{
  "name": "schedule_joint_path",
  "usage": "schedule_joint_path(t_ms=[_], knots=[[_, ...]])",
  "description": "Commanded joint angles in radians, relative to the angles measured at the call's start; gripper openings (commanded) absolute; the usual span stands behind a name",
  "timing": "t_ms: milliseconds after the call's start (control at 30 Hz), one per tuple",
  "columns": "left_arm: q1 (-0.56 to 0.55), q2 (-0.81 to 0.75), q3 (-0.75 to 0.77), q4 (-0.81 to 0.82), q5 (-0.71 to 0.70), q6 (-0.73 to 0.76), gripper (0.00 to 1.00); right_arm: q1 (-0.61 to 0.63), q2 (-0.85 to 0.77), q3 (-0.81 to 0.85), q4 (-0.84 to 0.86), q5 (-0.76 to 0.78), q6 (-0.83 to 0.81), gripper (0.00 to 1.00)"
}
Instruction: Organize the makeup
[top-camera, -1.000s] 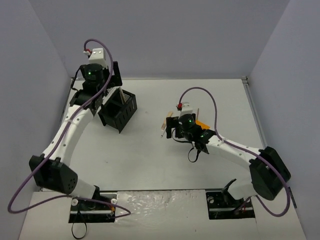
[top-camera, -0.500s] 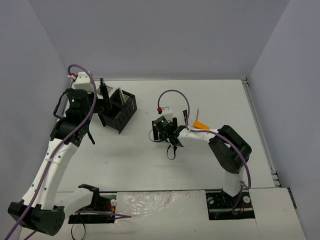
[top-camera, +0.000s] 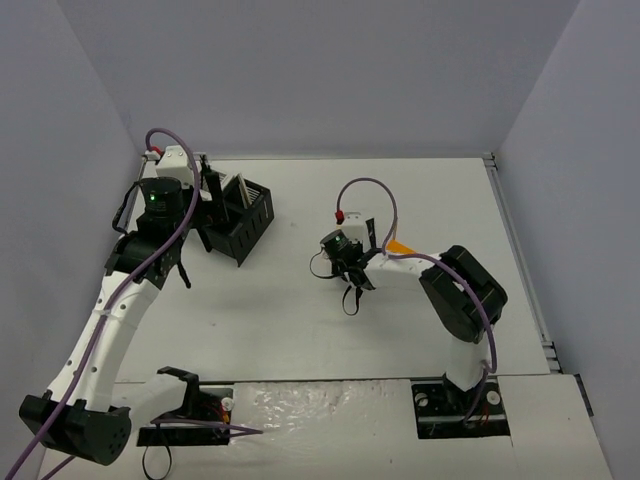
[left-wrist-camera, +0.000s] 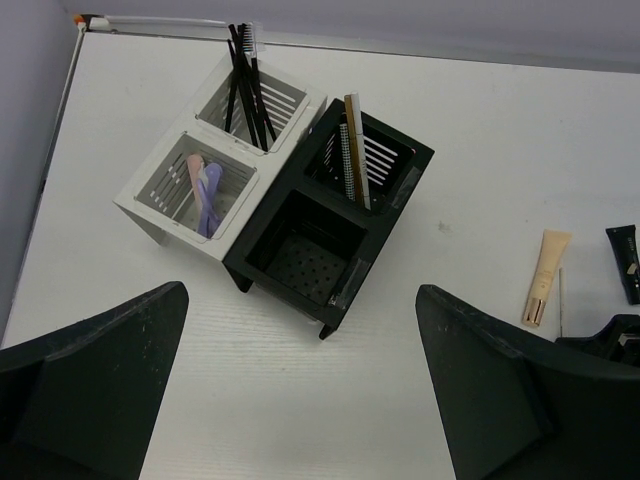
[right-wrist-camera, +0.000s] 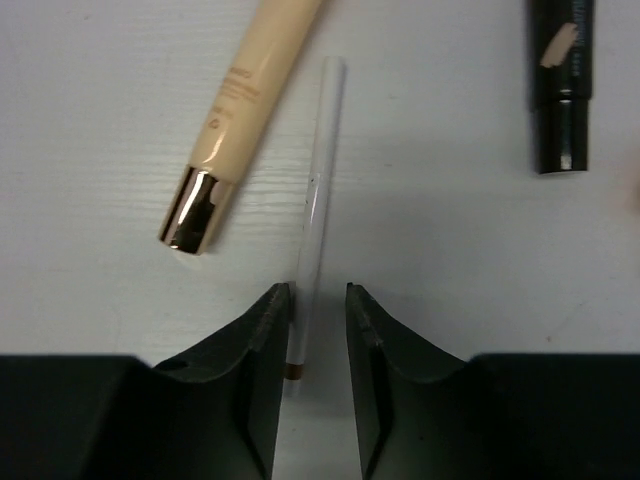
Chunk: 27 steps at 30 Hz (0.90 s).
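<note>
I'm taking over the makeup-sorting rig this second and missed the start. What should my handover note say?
Grippers: left gripper is open wide and empty, above the boxes. The right gripper is low over the table, jaws narrow either side of the thin white pencil, a gap showing, not gripped.
Done: black brushes are in the white box far compartment, pink and lilac pieces in its near one. Tan sticks are in the black box far compartment; its near one is empty.
Left: the pencil, beige tube, black tube and orange piece lie on the table.
</note>
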<state>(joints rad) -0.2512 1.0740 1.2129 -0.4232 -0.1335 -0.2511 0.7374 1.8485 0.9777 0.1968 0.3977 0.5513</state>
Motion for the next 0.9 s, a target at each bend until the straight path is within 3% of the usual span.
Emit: schedule_joint_path(t_ms=[0,167,333,500,867], knots=[[0.004,-0.007,0.041,0.049,0.043,-0.036,0.97,-0.049,-0.073,-0.08,-0.097,0.041,0.023,0.15],[0.004,0.005,0.051,0.05,0.118,-0.079,0.97,-0.075,-0.151,-0.133,-0.097,0.037,0.008,0.0],[0.002,0.027,0.058,0.063,0.274,-0.182,0.97,-0.069,-0.277,-0.17,-0.071,-0.013,-0.032,0.0],[-0.041,0.056,0.034,0.134,0.407,-0.32,0.97,-0.023,-0.495,-0.235,0.071,-0.133,-0.114,0.0],[-0.277,0.18,0.053,0.31,0.354,-0.409,0.97,0.016,-0.739,-0.309,0.415,-0.473,-0.267,0.0]])
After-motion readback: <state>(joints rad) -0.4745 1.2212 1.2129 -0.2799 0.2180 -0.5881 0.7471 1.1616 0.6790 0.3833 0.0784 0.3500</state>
